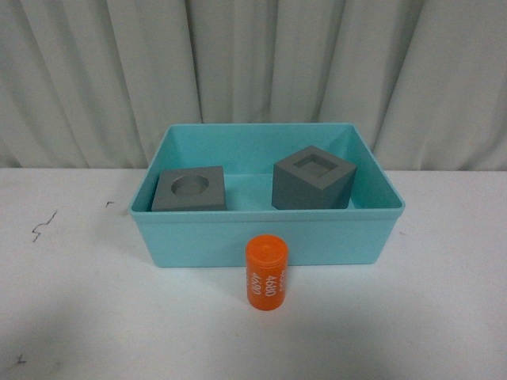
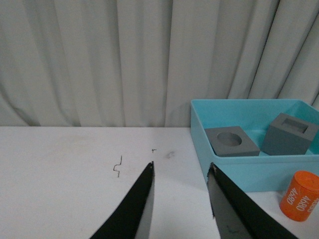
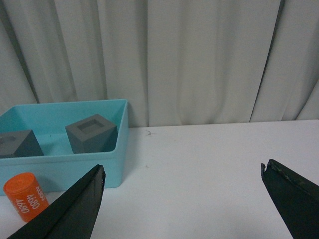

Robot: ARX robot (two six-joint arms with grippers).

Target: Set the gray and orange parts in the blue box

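Note:
The blue box (image 1: 261,241) stands mid-table. Inside it lie two gray cubes: one with a round recess (image 1: 189,189) at the left, one with a square recess (image 1: 313,178) tilted at the right. An orange cylinder (image 1: 265,272) with white digits stands on the table just in front of the box's front wall. Neither arm appears in the front view. My left gripper (image 2: 180,172) is open over bare table left of the box (image 2: 249,172), with the cylinder (image 2: 300,195) off to its right. My right gripper (image 3: 182,174) is wide open over bare table right of the box (image 3: 65,167) and cylinder (image 3: 25,196).
A white curtain (image 1: 253,71) hangs behind the white table (image 1: 79,301). Small dark marks (image 1: 43,224) dot the tabletop left of the box.

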